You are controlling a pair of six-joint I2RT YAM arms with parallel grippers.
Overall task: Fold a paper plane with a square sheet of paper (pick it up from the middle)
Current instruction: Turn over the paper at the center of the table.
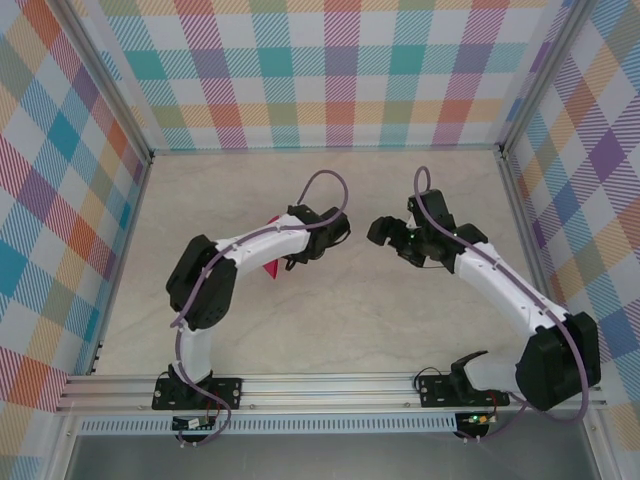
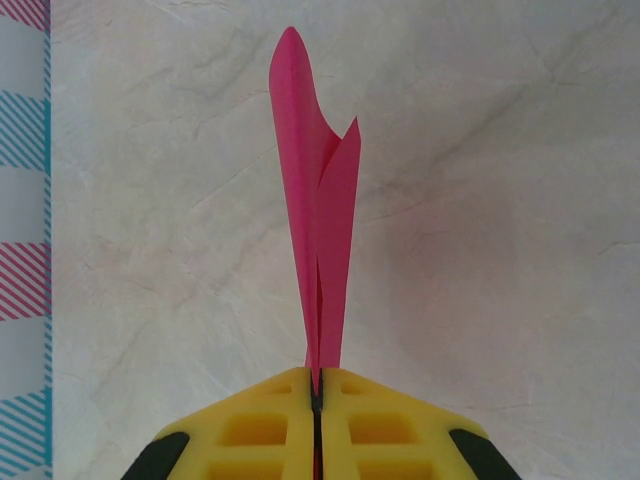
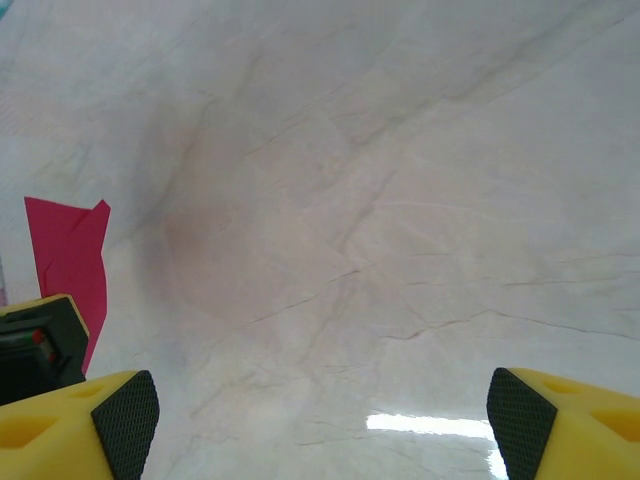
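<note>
1. Paper plane (image 2: 320,230) juts from your left gripper (image 2: 316,395), whose jaws are pressed together on its folded edge, left of the table's (image 2: 520,200) middle.
2. Your right gripper (image 3: 320,425) is spread wide, holding nothing, near the plane.
3. The layers fan apart at the tip; a weak pinch could let them slide and loosen the creases.
4. A careless right-hand approach could crumple that tip.

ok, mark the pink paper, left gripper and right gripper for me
pink paper (image 2: 322,230), left wrist view, middle of the folded sheet.
left gripper (image 2: 316,400), left wrist view, seam between its shut yellow fingertips.
right gripper (image 3: 322,425), right wrist view, midway between its open fingertips.
</note>
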